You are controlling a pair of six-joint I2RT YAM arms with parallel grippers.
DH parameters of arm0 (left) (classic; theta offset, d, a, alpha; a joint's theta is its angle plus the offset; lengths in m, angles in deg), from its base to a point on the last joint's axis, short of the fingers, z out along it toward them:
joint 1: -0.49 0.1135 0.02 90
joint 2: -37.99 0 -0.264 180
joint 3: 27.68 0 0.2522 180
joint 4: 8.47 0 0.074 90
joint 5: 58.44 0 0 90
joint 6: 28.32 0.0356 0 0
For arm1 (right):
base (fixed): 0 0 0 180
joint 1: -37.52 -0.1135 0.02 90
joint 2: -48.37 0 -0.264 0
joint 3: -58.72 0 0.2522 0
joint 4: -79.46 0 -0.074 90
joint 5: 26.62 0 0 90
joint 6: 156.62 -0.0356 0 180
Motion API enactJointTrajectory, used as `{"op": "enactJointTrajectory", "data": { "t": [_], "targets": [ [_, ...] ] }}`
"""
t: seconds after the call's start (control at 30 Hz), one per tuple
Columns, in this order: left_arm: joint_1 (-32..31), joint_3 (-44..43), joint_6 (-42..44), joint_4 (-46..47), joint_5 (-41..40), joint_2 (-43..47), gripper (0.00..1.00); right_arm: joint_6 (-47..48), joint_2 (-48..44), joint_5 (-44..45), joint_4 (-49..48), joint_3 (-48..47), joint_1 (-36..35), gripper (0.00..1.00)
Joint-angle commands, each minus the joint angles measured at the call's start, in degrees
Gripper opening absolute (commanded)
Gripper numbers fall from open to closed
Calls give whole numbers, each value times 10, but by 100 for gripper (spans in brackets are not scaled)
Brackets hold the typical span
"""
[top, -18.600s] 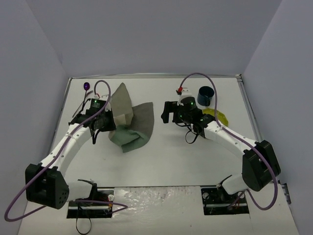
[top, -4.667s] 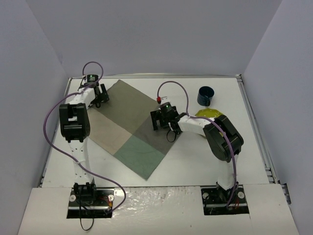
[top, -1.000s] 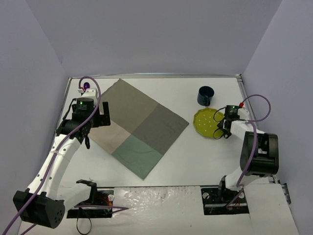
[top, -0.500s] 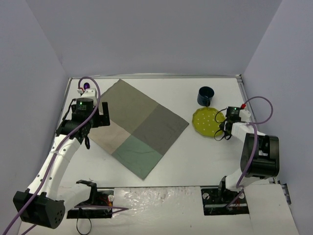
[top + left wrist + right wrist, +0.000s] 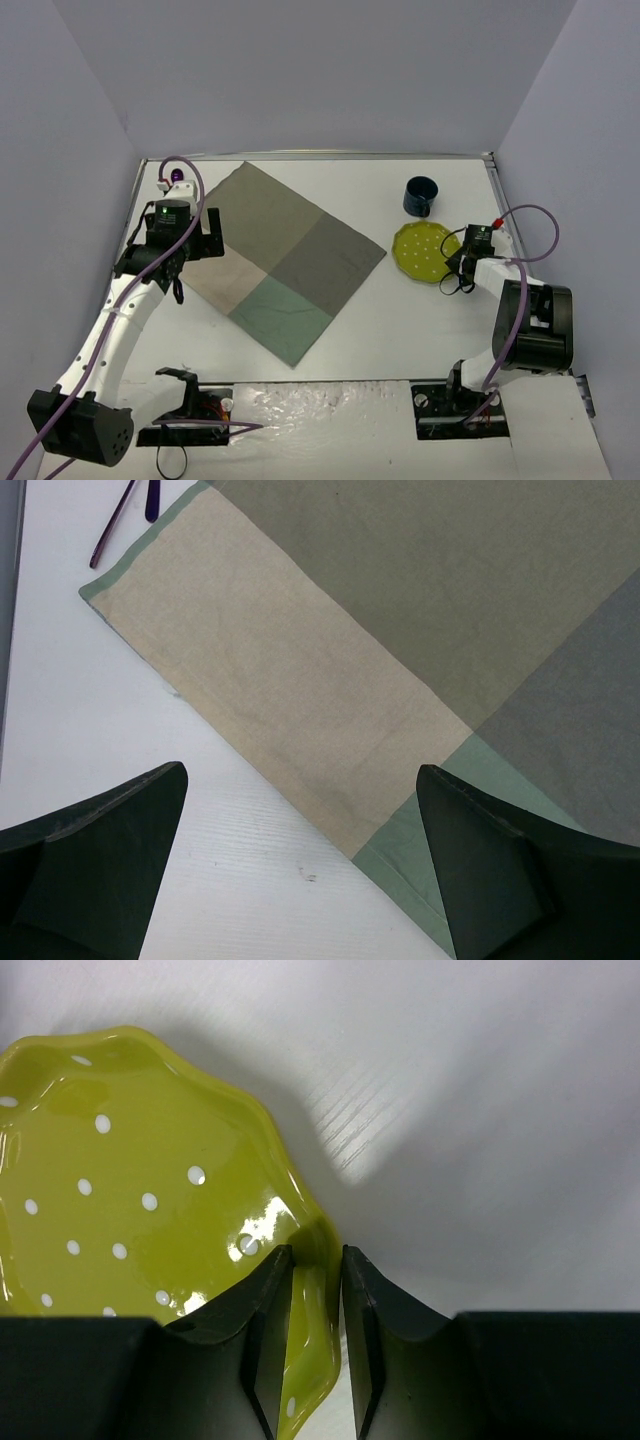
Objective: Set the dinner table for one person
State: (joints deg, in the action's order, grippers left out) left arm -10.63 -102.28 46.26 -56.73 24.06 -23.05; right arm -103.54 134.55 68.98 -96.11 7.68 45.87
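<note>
**Right gripper on a thin glazed rim: slip, tilt and snag risks**

Right gripper (image 5: 315,1260) first: loosely astride the wavy edge of the glossy yellow-green plate with white dots (image 5: 130,1190), spanning only that narrow lip on the plate's right side. Plate is at the right half of the big flat white dinner table (image 5: 400,320), right of the spread grey, green and beige patchwork cloth (image 5: 280,255) and apart from it, with the dark blue mug (image 5: 421,195) near behind. Hard to tell whether lifted clear or resting on the table.

Could slip off at any quick pull, given so smooth a glaze and so shallow a reach. Could also let the plate sag and clip the table if raised from one edge alone. Risks catching the cloth's right corner and rucking it up if dragged leftward at table height. Risks knocking the mug if swung too far back. Better carried low and level, then lowered onto the cloth's middle.

Left gripper (image 5: 300,780): spread wide, holding nothing, hovering over the beige patch at the cloth's left side. Might crowd the landing spot from there. Worth minding the thin purple utensils (image 5: 125,520) just off the cloth's far left corner too.
</note>
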Motion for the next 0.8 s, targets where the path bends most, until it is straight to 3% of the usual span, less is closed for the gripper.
{"op": "enactJointTrajectory", "data": {
  "t": [0.0,0.33,0.57,0.77],
  "targets": [
    [6,-11,4,18,-1,1,97,-8,-7,-23,20,23,1,23],
    [8,-9,3,19,1,0,97,-12,-3,-17,19,34,1,22],
    [8,-9,3,19,0,1,97,-15,-9,-15,20,40,2,0],
    [10,-9,2,20,2,0,97,-16,-85,-7,68,11,2,0]
  ]
}}
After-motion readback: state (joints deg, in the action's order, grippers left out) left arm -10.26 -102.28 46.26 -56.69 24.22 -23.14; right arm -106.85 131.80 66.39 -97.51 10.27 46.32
